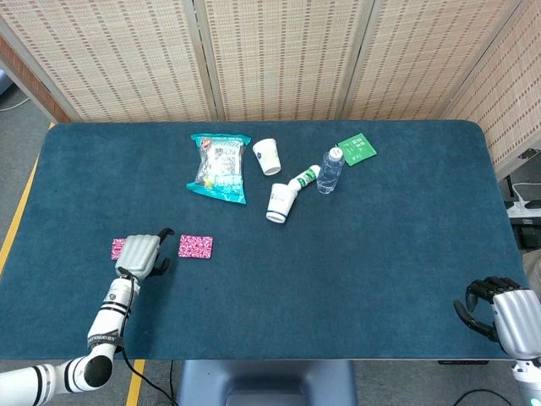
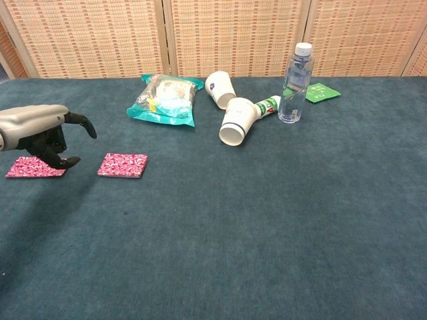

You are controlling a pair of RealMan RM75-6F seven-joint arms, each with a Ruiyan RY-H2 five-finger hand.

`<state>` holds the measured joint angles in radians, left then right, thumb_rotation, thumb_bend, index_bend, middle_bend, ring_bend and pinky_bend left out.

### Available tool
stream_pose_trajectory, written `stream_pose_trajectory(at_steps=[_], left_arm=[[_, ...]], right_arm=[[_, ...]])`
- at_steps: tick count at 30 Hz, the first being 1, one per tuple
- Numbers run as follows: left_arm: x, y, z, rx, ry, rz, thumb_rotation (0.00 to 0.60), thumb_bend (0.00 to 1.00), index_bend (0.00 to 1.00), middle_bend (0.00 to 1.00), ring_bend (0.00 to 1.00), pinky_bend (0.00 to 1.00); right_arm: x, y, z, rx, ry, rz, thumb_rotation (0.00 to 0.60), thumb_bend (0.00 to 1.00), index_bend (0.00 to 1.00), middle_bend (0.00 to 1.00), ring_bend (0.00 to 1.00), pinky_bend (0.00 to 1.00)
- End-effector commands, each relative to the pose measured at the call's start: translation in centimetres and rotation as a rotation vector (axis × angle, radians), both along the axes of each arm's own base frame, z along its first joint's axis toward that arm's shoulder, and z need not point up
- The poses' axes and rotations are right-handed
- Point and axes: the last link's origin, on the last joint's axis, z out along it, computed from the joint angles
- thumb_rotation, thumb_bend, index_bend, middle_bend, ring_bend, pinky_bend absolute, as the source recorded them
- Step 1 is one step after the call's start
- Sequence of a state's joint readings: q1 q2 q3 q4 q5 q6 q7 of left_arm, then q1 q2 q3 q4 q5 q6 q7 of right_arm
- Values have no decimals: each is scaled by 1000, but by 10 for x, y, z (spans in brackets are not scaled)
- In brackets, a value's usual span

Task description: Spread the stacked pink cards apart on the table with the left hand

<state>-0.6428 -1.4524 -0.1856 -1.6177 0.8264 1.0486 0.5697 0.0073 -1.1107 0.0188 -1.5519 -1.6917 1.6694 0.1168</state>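
Two pink patterned cards lie flat on the blue table, apart from each other. One card (image 1: 195, 246) (image 2: 123, 165) sits right of my left hand. The other card (image 1: 117, 249) (image 2: 35, 167) lies to the left, partly hidden by that hand in the head view. My left hand (image 1: 139, 255) (image 2: 41, 131) hovers above and between them, fingers spread and holding nothing. My right hand (image 1: 500, 309) rests at the table's near right edge, fingers curled in with nothing in them; it shows only in the head view.
At the back of the table (image 1: 380, 237) lie a teal snack bag (image 1: 220, 166) (image 2: 166, 99), two tipped paper cups (image 1: 281, 202) (image 1: 267, 156), a small green-labelled bottle (image 1: 304, 177), an upright water bottle (image 1: 330, 170) (image 2: 295, 83) and a green packet (image 1: 357, 149).
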Motion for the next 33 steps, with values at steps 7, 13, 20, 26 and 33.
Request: stream_pose_trajectory(at_steps=[7,13,20,26,33], left_arm=[[29,15,-3,-51,95,-62,600,395,627,1000,1000,1000],[41,21,-6,-117,164,-47,600,393,629,979,1000,1000],[54,34,-7,-188,179,-1,600,392,653,997,1000,1000],[51,37,-13,-96,144,-20,600,395,694,997,1000,1000],[44,32,-18,-30,53,-38,600,393,481,979,1000,1000]], right_arm=[[0,0,2,1,-6,3,600,245,747,684,564,580],[0,0,0,6,-1,2,600,245,747,683,564,580],[0,0,0,10,0,3,600,245,747,683,563,579],[0,0,0,11,0,2,600,245,747,683,564,580],[0,0,0,8,0,3,600,245,747,683,563,580]])
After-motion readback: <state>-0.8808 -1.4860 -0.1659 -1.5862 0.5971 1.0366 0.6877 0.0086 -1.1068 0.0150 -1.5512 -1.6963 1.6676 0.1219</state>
